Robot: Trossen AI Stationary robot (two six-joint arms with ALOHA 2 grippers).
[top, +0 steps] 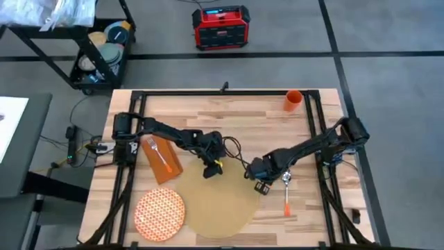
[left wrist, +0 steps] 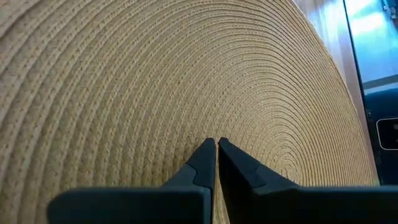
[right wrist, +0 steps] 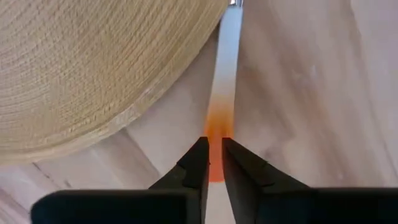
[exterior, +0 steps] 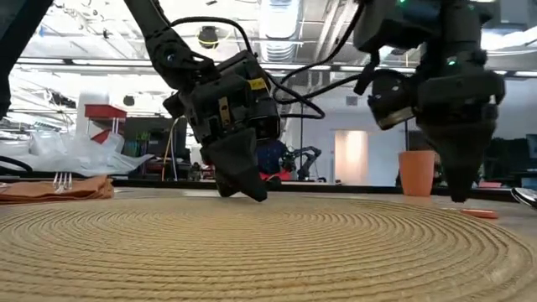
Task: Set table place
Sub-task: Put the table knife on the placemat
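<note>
Left claw pressed together, tips on the placemat, low centre of worktop. Right claw nearly closed over an orange-handled knife beside the mat's rim; grip unclear. Plate lower left, cup upper right. No legible writing.

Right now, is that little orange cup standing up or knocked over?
Standing upright. The orange cup rests on its base at the table's far right corner, mouth up, apart from both claws.

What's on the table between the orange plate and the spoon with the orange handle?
The big woven placemat lies between the plate and the spoon; the high view shows it.
</note>
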